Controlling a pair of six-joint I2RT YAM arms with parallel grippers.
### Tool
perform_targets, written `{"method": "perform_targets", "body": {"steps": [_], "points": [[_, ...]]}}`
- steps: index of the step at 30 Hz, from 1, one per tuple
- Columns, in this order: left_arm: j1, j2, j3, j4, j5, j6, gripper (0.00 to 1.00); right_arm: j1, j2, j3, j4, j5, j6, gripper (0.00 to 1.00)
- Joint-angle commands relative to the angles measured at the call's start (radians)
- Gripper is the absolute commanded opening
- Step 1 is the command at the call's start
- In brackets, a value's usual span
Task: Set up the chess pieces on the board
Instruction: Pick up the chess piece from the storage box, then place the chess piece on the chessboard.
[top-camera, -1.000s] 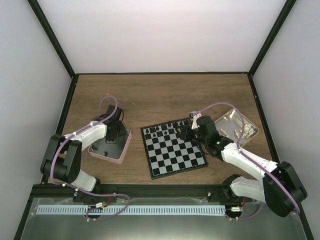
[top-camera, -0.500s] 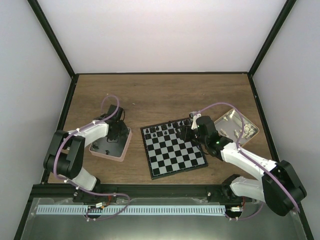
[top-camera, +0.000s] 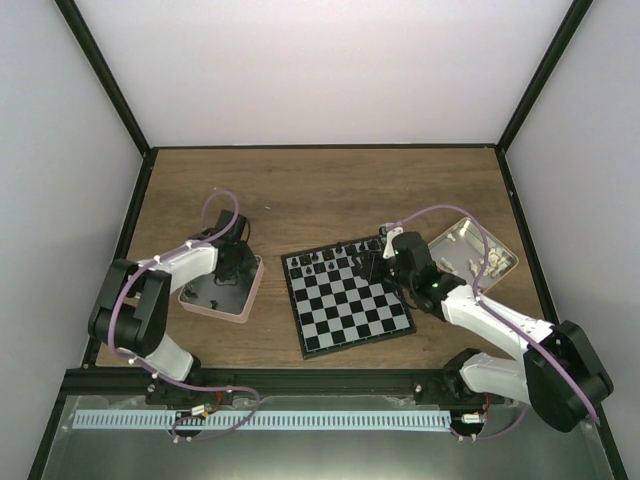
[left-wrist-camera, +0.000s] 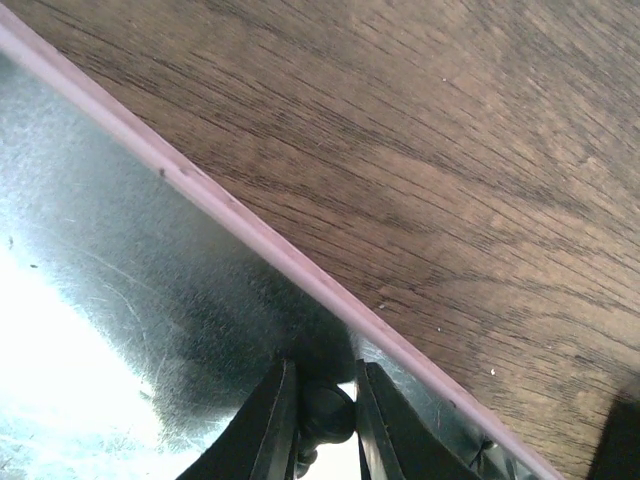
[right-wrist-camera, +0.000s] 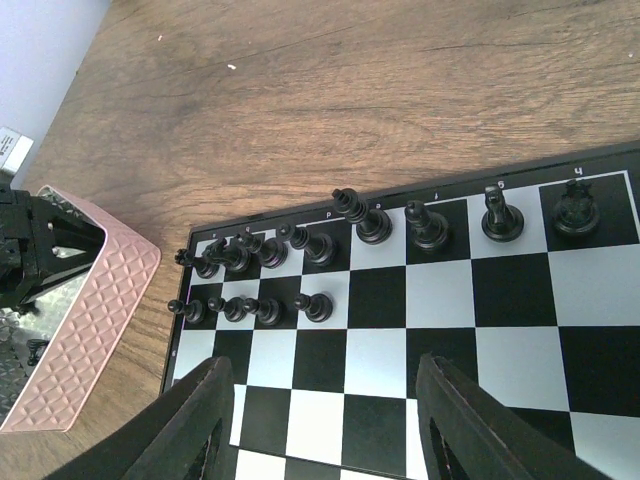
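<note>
The board (top-camera: 345, 300) lies at mid table, with several black chess pieces (top-camera: 330, 262) along its far-left edge. In the right wrist view they stand in two rows (right-wrist-camera: 310, 245) on the board (right-wrist-camera: 450, 330). My right gripper (right-wrist-camera: 322, 372) hovers open over the board's right side (top-camera: 375, 265), nothing between its fingers. My left gripper (top-camera: 232, 268) reaches down into the pink-rimmed tray (top-camera: 245, 295). In the left wrist view that gripper (left-wrist-camera: 323, 385) is shut on the round head of a black chess piece (left-wrist-camera: 325, 412), just inside the tray's pink rim (left-wrist-camera: 200, 190).
A tan tin (top-camera: 452, 240) with several cream pieces (top-camera: 492, 262) sits right of the board. The pink tray's quilted side (right-wrist-camera: 90, 320) stands close to the board's left edge. Bare wood table (top-camera: 320, 190) stretches behind.
The left gripper's jaws have closed onto a black piece in the tray. The right arm has not moved.
</note>
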Motion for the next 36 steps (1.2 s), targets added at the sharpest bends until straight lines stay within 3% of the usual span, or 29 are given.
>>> {"method": "perform_targets", "body": {"steps": [1,10,19,30,36], "points": [[-0.003,-0.02,-0.038,-0.007,0.004,-0.006,0.1,-0.004,0.0,0.008,0.004,0.013,-0.013,0.52],[-0.003,-0.18,-0.056,-0.015,0.058,-0.068,0.09,0.008,0.002,0.017,0.05,-0.096,-0.045,0.55],[-0.052,-0.401,-0.116,0.206,0.307,-0.415,0.1,0.121,0.091,0.081,0.26,-0.176,0.026,0.62],[-0.266,-0.368,-0.193,0.629,0.413,-0.948,0.1,0.177,0.128,0.059,0.49,-0.218,0.22,0.58],[-0.32,-0.293,-0.174,0.767,0.423,-1.062,0.1,0.199,0.135,0.047,0.528,-0.166,0.252,0.51]]}}
